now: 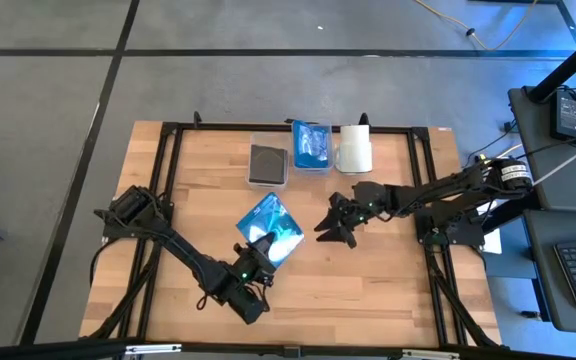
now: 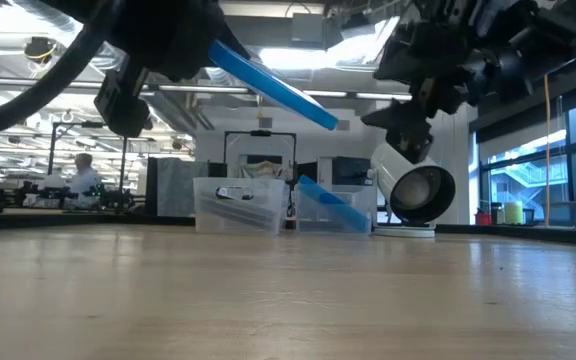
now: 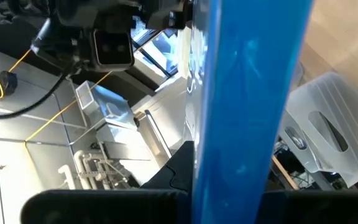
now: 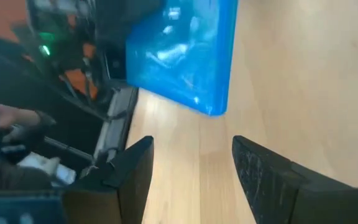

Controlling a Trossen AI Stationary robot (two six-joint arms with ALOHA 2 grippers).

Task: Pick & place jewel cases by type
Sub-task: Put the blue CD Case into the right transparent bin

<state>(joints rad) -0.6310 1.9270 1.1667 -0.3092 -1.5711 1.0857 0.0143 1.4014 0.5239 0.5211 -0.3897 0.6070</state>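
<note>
Above mid-desk the left gripper [image 1: 261, 243] pinches a blue jewel case [image 1: 271, 228], tilted — the right gripper [image 1: 334, 232], spread, waits just beside it.

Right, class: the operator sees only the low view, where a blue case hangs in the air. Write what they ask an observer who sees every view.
Operator: Which arm holds the blue case?
Observer: The left tool is shut on the blue case, seen from above.
Operator: Is the other tool gripping anything?
Observer: No. The right tool is open, with bare table between its fingers.
Operator: What lies in the bins at the back?
Observer: From above, the left bin holds a dark case and the bin beside it holds blue cases.
</note>
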